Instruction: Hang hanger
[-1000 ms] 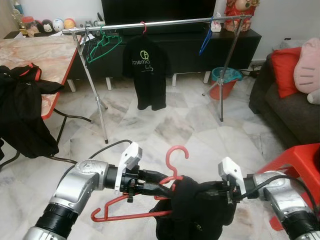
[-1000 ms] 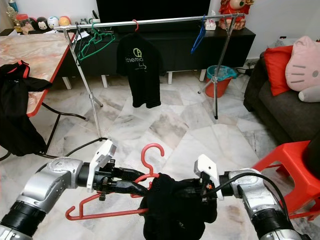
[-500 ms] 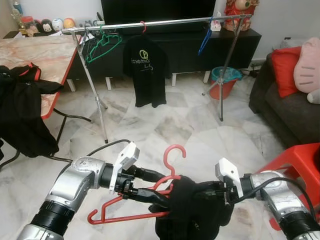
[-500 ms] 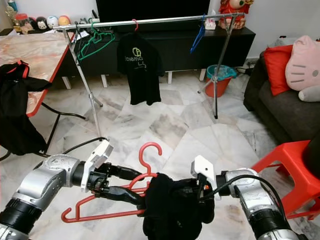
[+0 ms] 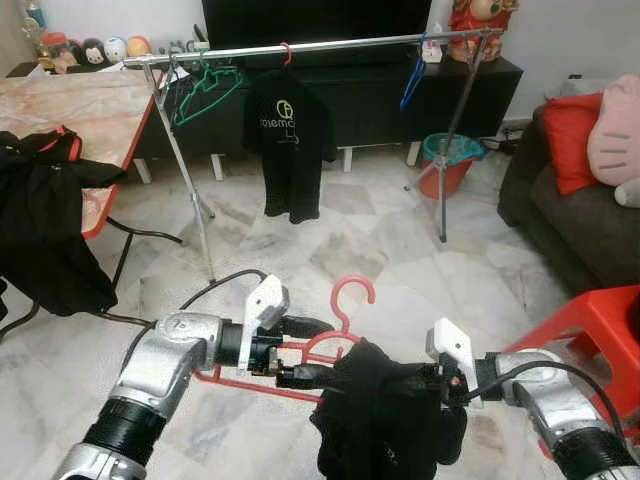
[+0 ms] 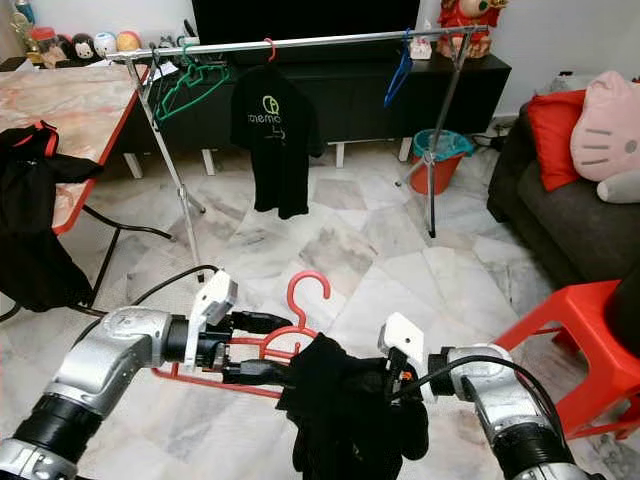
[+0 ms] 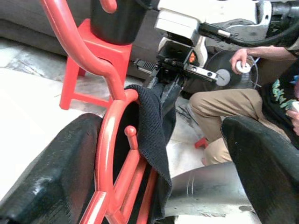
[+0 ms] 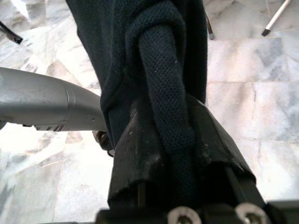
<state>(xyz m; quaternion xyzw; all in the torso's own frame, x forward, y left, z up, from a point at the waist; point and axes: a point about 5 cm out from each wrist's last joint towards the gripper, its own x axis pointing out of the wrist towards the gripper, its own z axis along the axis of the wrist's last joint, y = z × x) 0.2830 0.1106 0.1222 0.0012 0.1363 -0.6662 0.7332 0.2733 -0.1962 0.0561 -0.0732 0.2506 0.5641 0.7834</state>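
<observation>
Red plastic hanger (image 5: 322,345) is sitting low in front of the robot above the marble floor (image 5: 380,240), its hook pointing up and its neck lying between the fingers of the left gripper (image 5: 308,352), which are reaching in from the robot's left with the silver forearm bent across the body. A black knitted garment (image 5: 385,425) is draping over the hanger's right shoulder and bunching down beneath it; the right gripper (image 6: 385,385) is coming in from the robot's right, forearm level, and its fingers are closing tightly on a fold of that cloth. From the left wrist, the two black fingers (image 7: 51,172) are standing apart on either side of the hanger's neck, one finger touching it, with the dark cloth hanging over the red bar and, beyond, a red plastic stool (image 7: 96,60) and a seated person in tan trousers (image 7: 219,109). From the right wrist, the fingers (image 8: 140,163) are pinching a thick roll of the garment. Farther ahead, the head views are showing a silver clothes rail (image 5: 310,47) carrying a black T-shirt (image 5: 290,135), green hangers (image 5: 205,92) and a blue hanger (image 5: 411,82), with a marble-patterned tabletop (image 5: 70,110) at the robot's left.
</observation>
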